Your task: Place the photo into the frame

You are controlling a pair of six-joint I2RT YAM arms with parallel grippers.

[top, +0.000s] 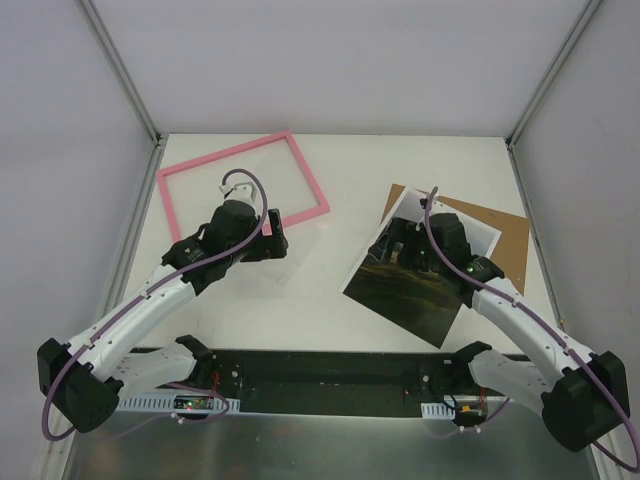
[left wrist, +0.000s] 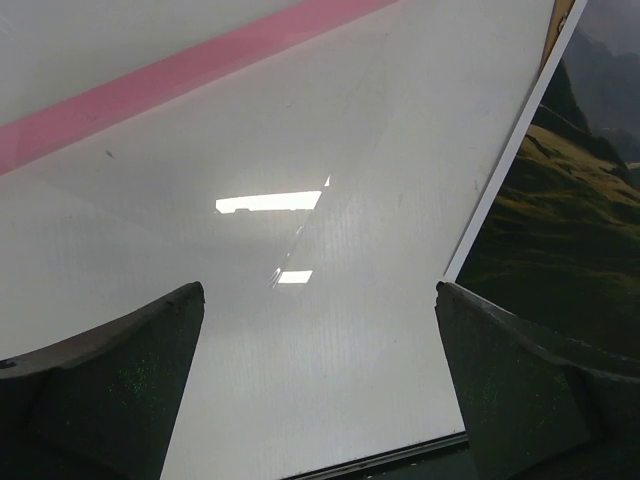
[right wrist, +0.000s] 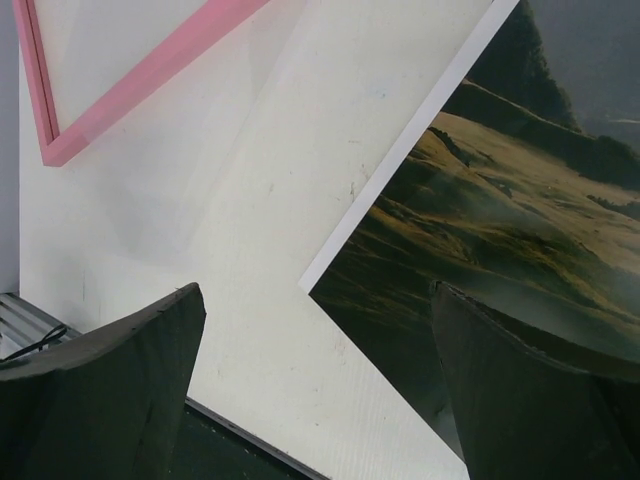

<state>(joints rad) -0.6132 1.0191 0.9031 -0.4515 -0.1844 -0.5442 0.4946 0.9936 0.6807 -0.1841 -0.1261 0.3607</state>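
There is one frame [top: 225, 154], one photo [top: 400, 285] and one brown backing board [top: 505, 235]. The hands number two: the left hand [left wrist: 320, 290] and the right hand [right wrist: 318, 290].

Your top view looks down from above and behind the arm bases, taking in the whole desk [top: 340, 300]. Each wrist view sits low and close, looking out between its own fingers: the left fingers [left wrist: 110, 390], the right fingers [right wrist: 100, 400]. All three share the frame [top: 224, 152], the photo [top: 400, 285] and the bare desk between them.
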